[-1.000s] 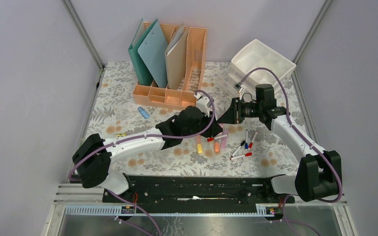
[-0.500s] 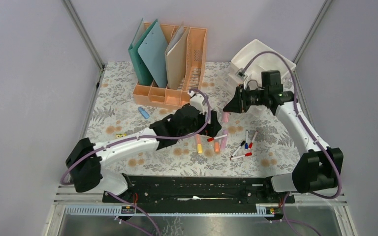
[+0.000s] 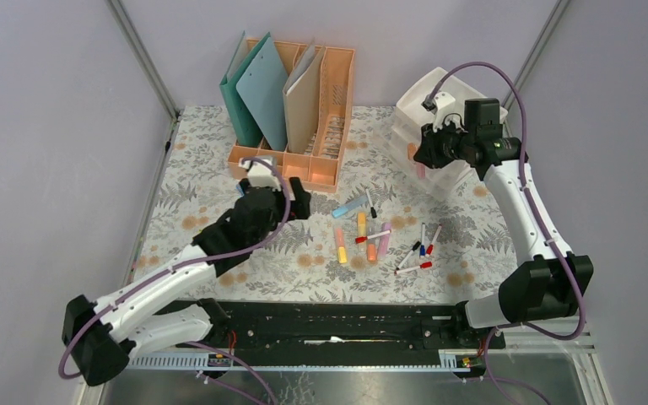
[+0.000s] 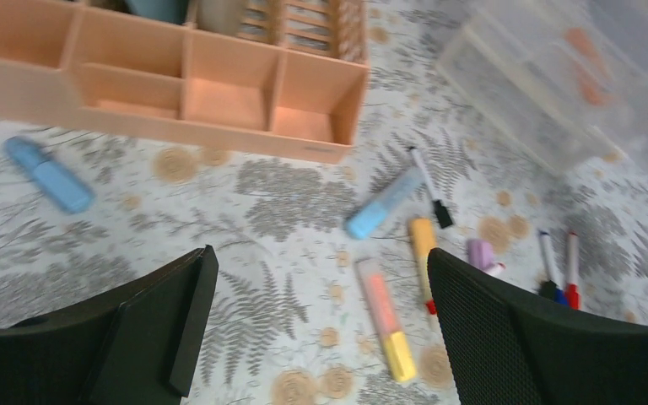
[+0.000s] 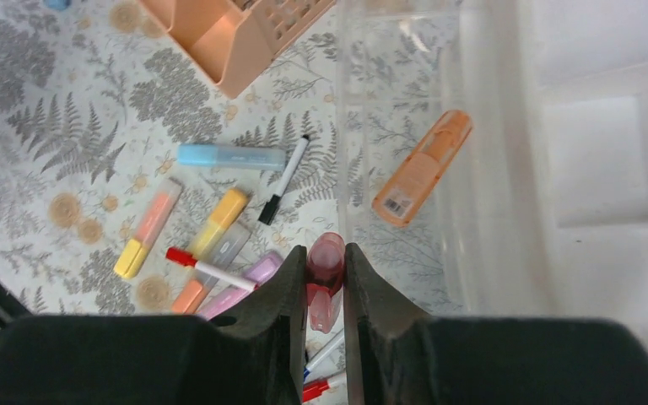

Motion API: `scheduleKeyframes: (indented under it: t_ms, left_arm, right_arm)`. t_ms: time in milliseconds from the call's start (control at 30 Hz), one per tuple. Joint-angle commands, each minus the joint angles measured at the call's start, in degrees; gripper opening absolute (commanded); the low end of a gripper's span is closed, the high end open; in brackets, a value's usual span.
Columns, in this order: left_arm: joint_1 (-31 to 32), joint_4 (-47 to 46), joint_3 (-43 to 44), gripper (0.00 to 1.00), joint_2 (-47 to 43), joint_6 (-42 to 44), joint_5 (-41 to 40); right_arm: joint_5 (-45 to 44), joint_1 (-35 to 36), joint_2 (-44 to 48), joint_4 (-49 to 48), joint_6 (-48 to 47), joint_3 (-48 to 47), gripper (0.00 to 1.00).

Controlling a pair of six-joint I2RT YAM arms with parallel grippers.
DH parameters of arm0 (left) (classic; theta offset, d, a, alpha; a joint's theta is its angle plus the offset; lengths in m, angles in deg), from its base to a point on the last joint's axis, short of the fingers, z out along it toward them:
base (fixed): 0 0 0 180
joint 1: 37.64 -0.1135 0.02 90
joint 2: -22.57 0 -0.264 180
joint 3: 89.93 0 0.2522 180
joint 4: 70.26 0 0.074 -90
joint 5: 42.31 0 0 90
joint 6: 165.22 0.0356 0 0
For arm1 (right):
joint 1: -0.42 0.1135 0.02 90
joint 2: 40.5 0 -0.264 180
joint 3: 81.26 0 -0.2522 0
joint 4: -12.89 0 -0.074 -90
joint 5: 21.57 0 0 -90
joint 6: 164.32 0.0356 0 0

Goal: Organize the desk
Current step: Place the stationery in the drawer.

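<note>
The desk (image 3: 211, 160) wears a fern-and-flower cloth. Loose highlighters and pens lie at its middle, among them a blue highlighter (image 3: 348, 206) (image 4: 384, 204) and a yellow-pink one (image 3: 340, 246) (image 4: 386, 319). My left gripper (image 3: 295, 202) (image 4: 321, 261) hangs open and empty above the cloth, left of that pile. My right gripper (image 3: 422, 159) (image 5: 326, 253) is shut on a pink highlighter (image 5: 325, 274), held over the near edge of the clear open drawer (image 5: 489, 211). An orange highlighter (image 5: 422, 169) lies in that drawer.
The peach file rack (image 3: 287, 164) (image 4: 194, 84) with folders stands at the back, its front compartments empty. The white drawer unit (image 3: 439, 97) sits at the back right. Another blue highlighter (image 4: 49, 173) lies in front of the rack's left end. Whiteboard pens (image 3: 418, 253) lie right of the pile.
My left gripper opened and swung back left, uncovering the blue highlighter on the cloth. My right gripper carried the pink highlighter up and back right to the drawer.
</note>
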Motion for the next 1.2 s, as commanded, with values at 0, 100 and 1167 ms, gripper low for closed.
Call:
scheduleKeyframes:
  t_ms: [0, 100, 1167]
  left_arm:
    - [-5.2, 0.8, -3.9, 0.99, -5.9, -2.3, 0.8]
    - [-9.6, 2.2, -5.2, 0.99, -7.9, -2.9, 4.1]
    - [-27.5, 0.1, -10.1, 0.99, -7.8, -4.4, 19.5]
  right_arm:
    - [-7.6, 0.0, -0.8, -5.4, 0.4, -3.1, 0.00]
    - [-12.3, 0.0, -3.2, -5.9, 1.0, -5.1, 0.00]
    - [-16.0, -0.1, -6.1, -3.7, -13.0, -3.8, 0.00]
